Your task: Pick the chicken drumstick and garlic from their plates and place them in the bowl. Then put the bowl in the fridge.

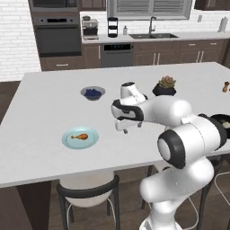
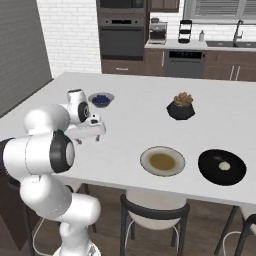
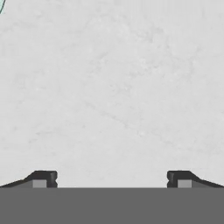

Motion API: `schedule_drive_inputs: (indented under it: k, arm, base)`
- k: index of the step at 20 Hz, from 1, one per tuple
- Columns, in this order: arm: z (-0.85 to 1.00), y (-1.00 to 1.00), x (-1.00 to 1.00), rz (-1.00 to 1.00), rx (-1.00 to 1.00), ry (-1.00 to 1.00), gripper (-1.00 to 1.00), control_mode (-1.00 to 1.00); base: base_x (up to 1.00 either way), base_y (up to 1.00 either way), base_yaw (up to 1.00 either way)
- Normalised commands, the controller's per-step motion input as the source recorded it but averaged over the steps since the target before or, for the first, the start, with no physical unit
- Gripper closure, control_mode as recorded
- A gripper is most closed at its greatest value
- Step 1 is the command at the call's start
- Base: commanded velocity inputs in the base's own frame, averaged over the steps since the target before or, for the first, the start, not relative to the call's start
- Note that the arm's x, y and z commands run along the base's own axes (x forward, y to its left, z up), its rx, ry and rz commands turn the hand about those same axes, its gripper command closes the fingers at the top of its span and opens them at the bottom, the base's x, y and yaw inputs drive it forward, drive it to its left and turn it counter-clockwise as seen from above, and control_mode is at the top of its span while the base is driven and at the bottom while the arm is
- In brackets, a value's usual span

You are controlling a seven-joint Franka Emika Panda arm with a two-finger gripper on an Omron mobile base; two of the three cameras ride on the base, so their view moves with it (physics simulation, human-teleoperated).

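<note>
Two-finger pincer (image 3: 111,178) of the white arm spread wide and grasping nothing, hanging above bare pale grey table (image 1: 40,112), to the right of the plain light-blue round plate (image 1: 80,137) bearing the small orange-brown chicken drumstick (image 1: 80,136). Farther right along the near edge, grey-rimmed round plate (image 2: 162,161) with olive-brown centre, bare of food, and just beside it the shallow round black bowl (image 2: 222,166) holding the off-white garlic bulb (image 2: 224,165). Behind these, small grey bowl of blue berries (image 1: 93,93) and faceted black pot with a plant (image 2: 181,107).
</note>
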Motion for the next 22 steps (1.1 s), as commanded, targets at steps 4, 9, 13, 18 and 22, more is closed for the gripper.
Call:
schedule_drive_inputs:
  k: [4,9,13,18,22]
  arm:
    - [0.08,0.67,0.11,0.73,0.00,0.00,-1.00,-1.00]
    - [0.00,0.74,0.22,0.51,0.00,-0.02,-1.00,-1.00]
    - [-0.10,0.25,0.15,0.31,0.03,-0.12,-1.00,-1.00]
    - [-0.02,0.40,0.54,0.18,0.09,-0.03,-1.00,-1.00]
    - [0.00,0.67,0.68,0.04,0.12,0.03,-1.00,-1.00]
  base:
    - [0.00,0.00,0.00]
    - [0.00,0.00,0.00]
    - [0.00,0.00,0.00]
    - [0.00,0.00,0.00]
    - [0.00,0.00,0.00]
